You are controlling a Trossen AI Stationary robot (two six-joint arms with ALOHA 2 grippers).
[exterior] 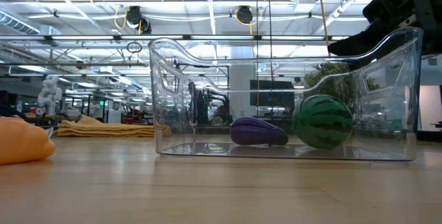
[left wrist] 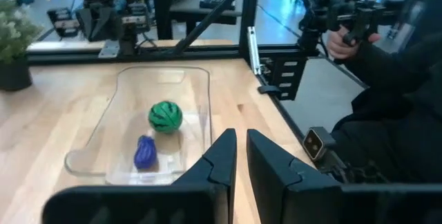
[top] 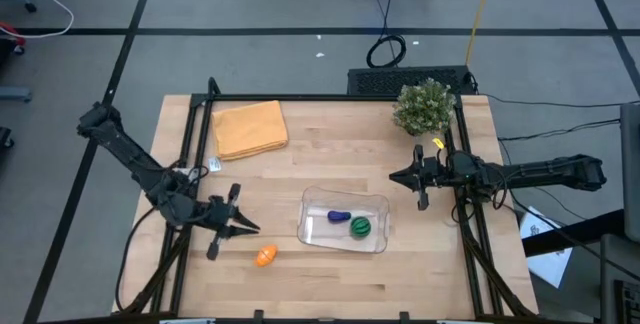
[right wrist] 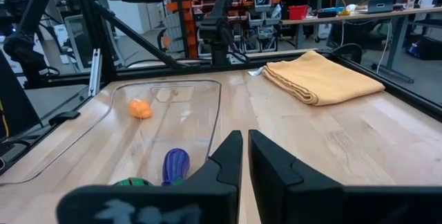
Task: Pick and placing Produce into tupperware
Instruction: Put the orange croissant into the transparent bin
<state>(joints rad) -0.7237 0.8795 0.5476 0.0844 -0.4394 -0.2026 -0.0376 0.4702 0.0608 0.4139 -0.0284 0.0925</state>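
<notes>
The clear tupperware (top: 343,221) stands on the table right of centre, toward the near edge. The purple piece (top: 338,215) and the green striped round piece (top: 359,227) lie on its floor, as the low view shows for the purple (exterior: 257,132) and the green (exterior: 322,122). The orange piece (top: 264,255) lies on the table left of the tupperware. My left gripper (top: 256,228) is shut and empty, left of the tupperware and just beyond the orange piece. My right gripper (top: 392,176) is shut and empty, above the table beyond the tupperware's right end.
A folded orange-yellow cloth (top: 250,127) lies at the far left of the table. A bushy green plant (top: 423,106) stands at the far right corner. A black frame rail (top: 330,97) runs along the far edge. A person's hand (left wrist: 349,34) shows beyond the table in the left wrist view.
</notes>
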